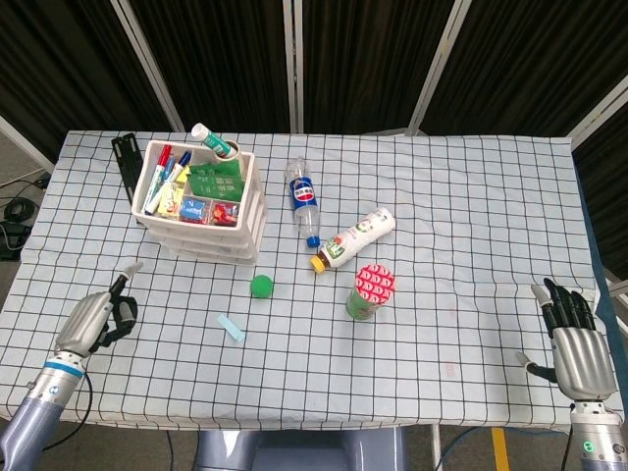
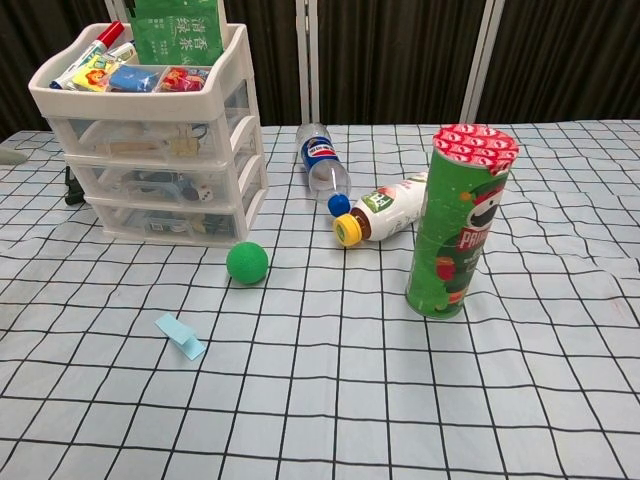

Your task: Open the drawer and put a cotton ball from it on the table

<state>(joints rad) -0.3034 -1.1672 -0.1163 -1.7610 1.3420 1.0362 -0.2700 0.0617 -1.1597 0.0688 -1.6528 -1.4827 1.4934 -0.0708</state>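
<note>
The white three-drawer unit (image 1: 218,238) stands at the table's back left, and its top tray is full of pens and packets. In the chest view its translucent drawer fronts (image 2: 160,185) all sit pushed in; small items show behind them, but I cannot pick out a cotton ball. My left hand (image 1: 98,316) hovers over the front left of the table, well short of the drawers, holding nothing, index finger pointing out and the other fingers curled in. My right hand (image 1: 574,343) stays at the front right edge, fingers spread and empty. Neither hand shows clearly in the chest view.
A green ball (image 1: 261,286) and a light blue slip (image 1: 231,328) lie in front of the drawers. A Pepsi bottle (image 1: 303,199) and a white bottle (image 1: 355,235) lie mid-table beside an upright green Pringles can (image 1: 369,291). A black object (image 1: 125,162) lies behind the unit.
</note>
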